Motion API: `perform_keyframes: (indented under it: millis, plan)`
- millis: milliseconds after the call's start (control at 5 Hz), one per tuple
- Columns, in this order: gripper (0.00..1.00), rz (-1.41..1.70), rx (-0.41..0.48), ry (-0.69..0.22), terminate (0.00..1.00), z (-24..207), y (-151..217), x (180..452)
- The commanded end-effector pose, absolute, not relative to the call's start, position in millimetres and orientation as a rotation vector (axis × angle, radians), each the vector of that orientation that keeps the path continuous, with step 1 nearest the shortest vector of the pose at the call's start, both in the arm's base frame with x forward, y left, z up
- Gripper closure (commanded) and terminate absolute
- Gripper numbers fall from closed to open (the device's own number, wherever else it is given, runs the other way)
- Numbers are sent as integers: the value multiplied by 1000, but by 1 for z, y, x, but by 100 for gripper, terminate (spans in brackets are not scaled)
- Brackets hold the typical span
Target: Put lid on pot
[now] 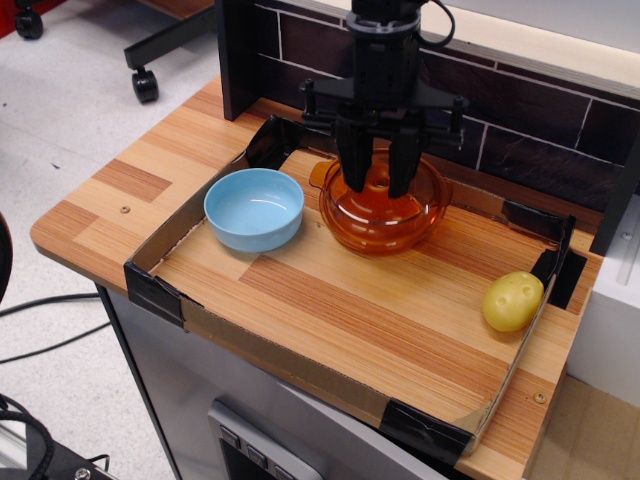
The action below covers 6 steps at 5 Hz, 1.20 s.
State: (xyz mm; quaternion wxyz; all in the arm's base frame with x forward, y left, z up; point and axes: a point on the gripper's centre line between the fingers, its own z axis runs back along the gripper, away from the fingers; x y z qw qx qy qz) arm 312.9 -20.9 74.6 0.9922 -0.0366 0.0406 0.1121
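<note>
Hanging over the pot (384, 212) at the far side of the table (330, 320), the tool (378, 185) seems clamped on the lid (383, 200); the lid looks stiff, light, slippery; its centre knob is the best hold.

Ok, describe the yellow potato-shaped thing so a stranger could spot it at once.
Start at the shallow cardboard-walled wooden tray on the wooden counter and go to its right end. There, beside black tape on the wall, lies the small yellow potato-shaped toy. It is lumpy and opaque, unlike the round light-blue bowl and the transparent amber-orange pot.
</note>
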Motion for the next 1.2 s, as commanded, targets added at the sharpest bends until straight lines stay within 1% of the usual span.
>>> perform_keyframes:
  millis: [0, 200, 400, 600, 800, 1000]
  plan:
    - [100, 299, -69, 20, 0, 93, -7, 352]
    - [100, 306, -54, 19, 0, 91, -5, 357]
    - [100, 305, -42, 22, 0, 87, -2, 355]
    - [100, 295, -58, 42, 0, 93, -4, 350]
    - [100, 293, -55, 44, 0, 93, -4, 348]
    - [100, 292, -30, 43, 0, 84, -2, 347]
